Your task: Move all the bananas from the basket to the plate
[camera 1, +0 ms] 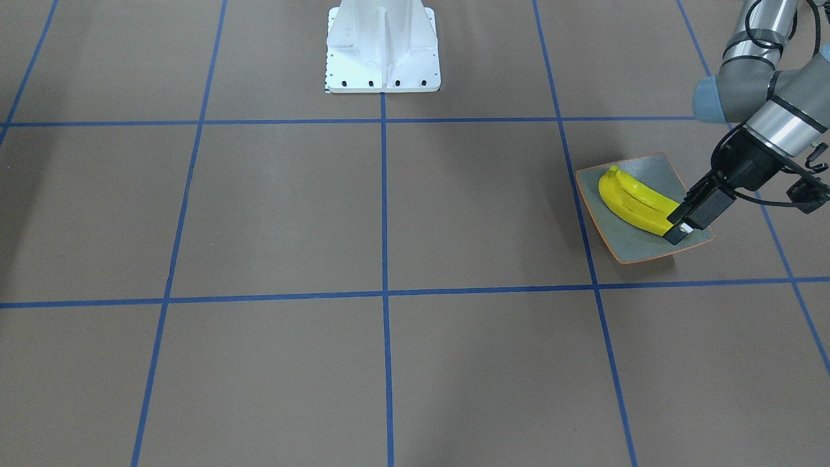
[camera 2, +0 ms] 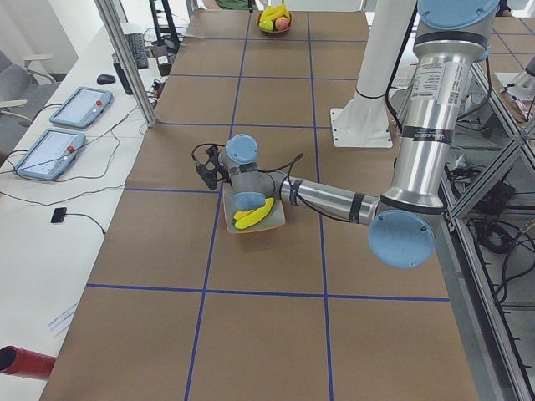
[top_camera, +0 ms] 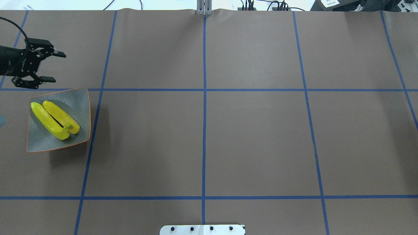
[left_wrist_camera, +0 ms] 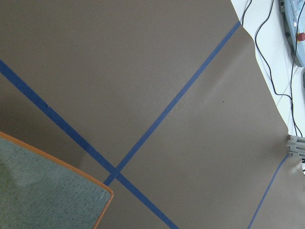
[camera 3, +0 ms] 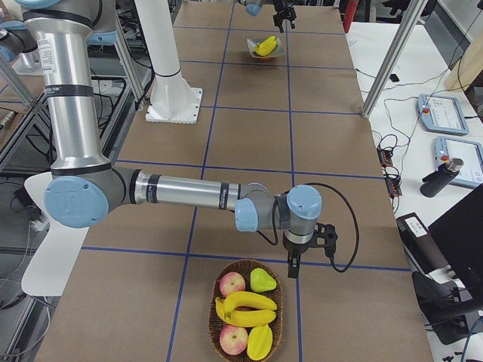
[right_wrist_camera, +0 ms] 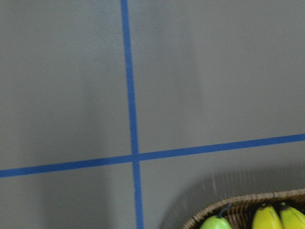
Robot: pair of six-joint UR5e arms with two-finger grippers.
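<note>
Two yellow bananas (top_camera: 54, 120) lie side by side on the grey-blue plate (top_camera: 78, 101) with the orange rim, at the table's left end. My left gripper (top_camera: 54, 66) hovers open just beyond the plate's far edge, holding nothing. A corner of the plate (left_wrist_camera: 43, 191) shows in the left wrist view. The wicker basket (camera 3: 245, 262) at the right end holds more bananas (camera 3: 245, 304). My right gripper (camera 3: 294, 264) hangs just beside the basket's rim; it is open. The right wrist view catches the basket's edge (right_wrist_camera: 238, 202) and banana tips (right_wrist_camera: 274, 217).
Red apples (camera 3: 232, 284) and a green pear (camera 3: 262, 279) share the basket. The white robot base (camera 1: 382, 48) stands at the middle of the table's near edge. Metal frame posts (camera 3: 389, 56) and a side table with control tablets (camera 2: 79, 104) line the far edge.
</note>
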